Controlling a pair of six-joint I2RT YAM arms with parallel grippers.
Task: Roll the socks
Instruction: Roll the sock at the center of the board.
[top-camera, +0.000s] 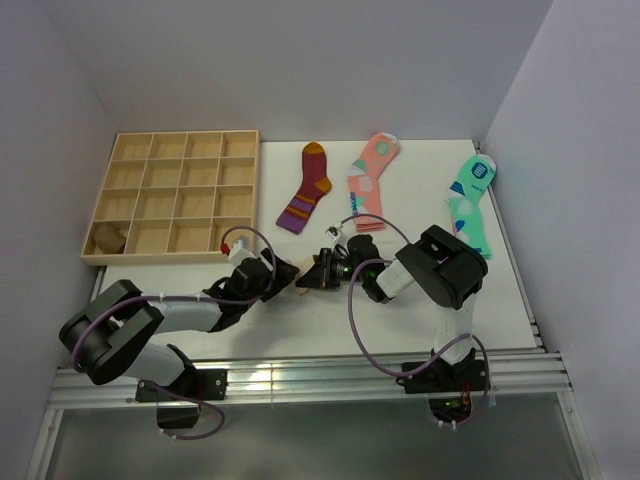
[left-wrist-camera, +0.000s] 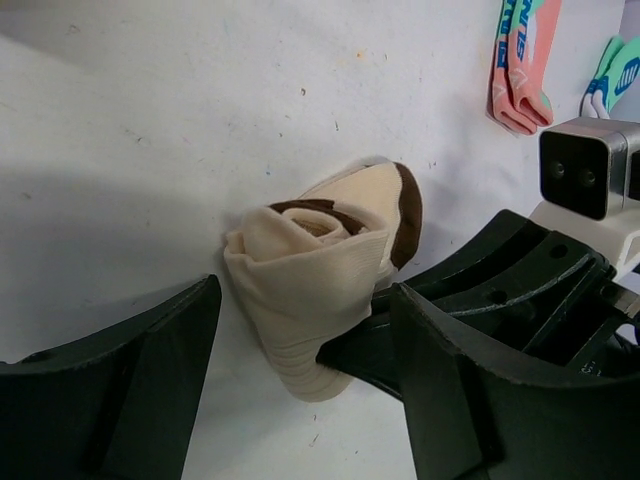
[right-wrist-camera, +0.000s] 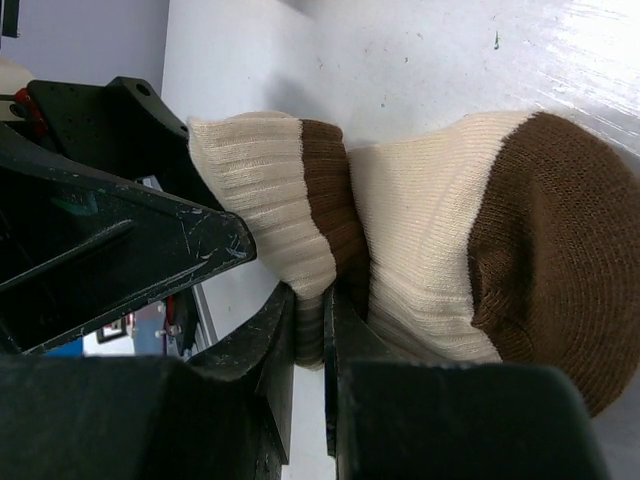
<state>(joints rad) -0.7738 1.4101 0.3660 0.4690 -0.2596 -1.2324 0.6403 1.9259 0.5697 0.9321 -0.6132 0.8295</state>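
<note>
The beige sock with dark brown toe and band (left-wrist-camera: 320, 270) lies rolled into a bundle on the white table between both grippers; it also shows in the right wrist view (right-wrist-camera: 430, 240) and as a small tan patch in the top view (top-camera: 302, 292). My right gripper (right-wrist-camera: 310, 310) is shut on the sock's ribbed beige cuff edge. My left gripper (left-wrist-camera: 305, 335) is open, its fingers standing either side of the roll, apart from it. The plain brown sock (top-camera: 108, 237) sits rolled in the wooden tray's near-left compartment.
The wooden compartment tray (top-camera: 170, 258) stands at the back left. A maroon striped sock (top-camera: 306, 187), a pink patterned sock (top-camera: 368, 180) and a mint-green sock (top-camera: 470, 200) lie flat along the back. The right arm's fingers (left-wrist-camera: 500, 270) crowd my left gripper.
</note>
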